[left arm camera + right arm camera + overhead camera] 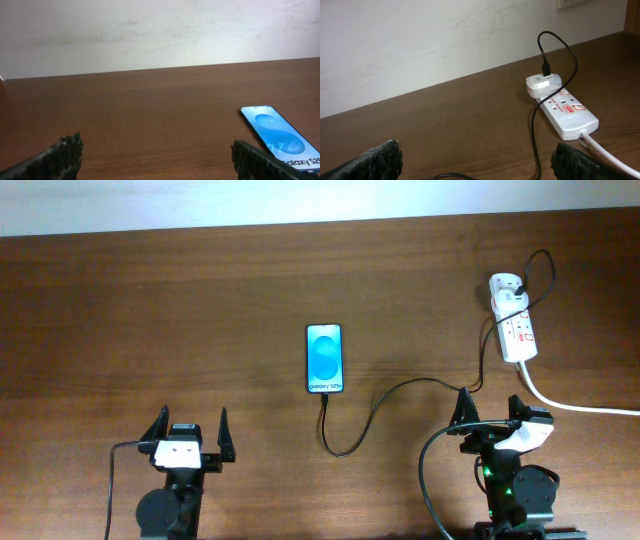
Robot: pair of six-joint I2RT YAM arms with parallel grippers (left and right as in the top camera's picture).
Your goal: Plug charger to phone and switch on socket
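Observation:
The phone (324, 358) lies flat at the table's middle, its cyan screen lit; it also shows at the right of the left wrist view (280, 138). The black charger cable (400, 392) runs from the white socket strip (514, 328) at the far right, loops down and reaches the phone's near end (324, 397); whether its tip is seated I cannot tell. In the right wrist view the cable (535, 125) rises to a white adapter on the socket (565, 109). My left gripper (190, 432) is open and empty at the front left. My right gripper (490, 415) is open and empty at the front right.
The socket's thick white cord (575, 407) runs off the right edge, just behind my right gripper. The table (150, 320) is dark brown wood and meets a pale wall at the back.

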